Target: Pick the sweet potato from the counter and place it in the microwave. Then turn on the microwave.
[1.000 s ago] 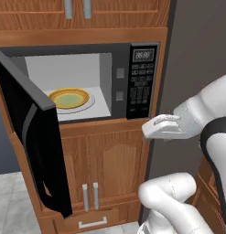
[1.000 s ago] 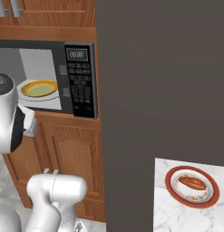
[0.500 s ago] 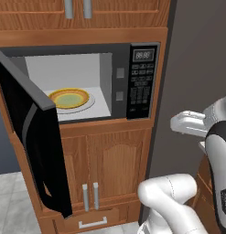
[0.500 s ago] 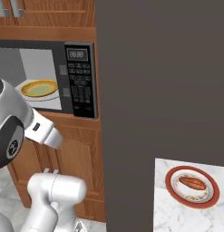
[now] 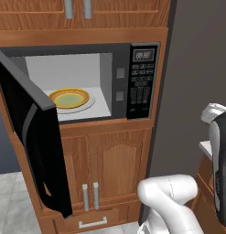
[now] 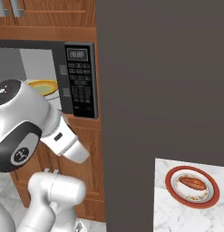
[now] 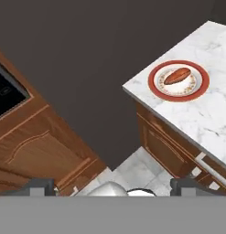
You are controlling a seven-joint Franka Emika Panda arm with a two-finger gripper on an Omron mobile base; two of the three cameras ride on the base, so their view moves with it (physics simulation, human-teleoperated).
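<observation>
Fingers [image 7: 41, 186] apart – empty | oblong sweet potato [image 7: 177, 75] on round red-rimmed plate [image 7: 199, 87] | marbled counter [image 7: 210, 119]

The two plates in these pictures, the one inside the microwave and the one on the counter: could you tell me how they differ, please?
The yellow plate has a yellow rim and greenish centre; the red-rimmed plate has a red rim and pale patterned centre. The yellow plate lies bare inside the open microwave; the red-rimmed plate sits on the counter and carries the sweet potato. Both are round and lie flat.
</observation>
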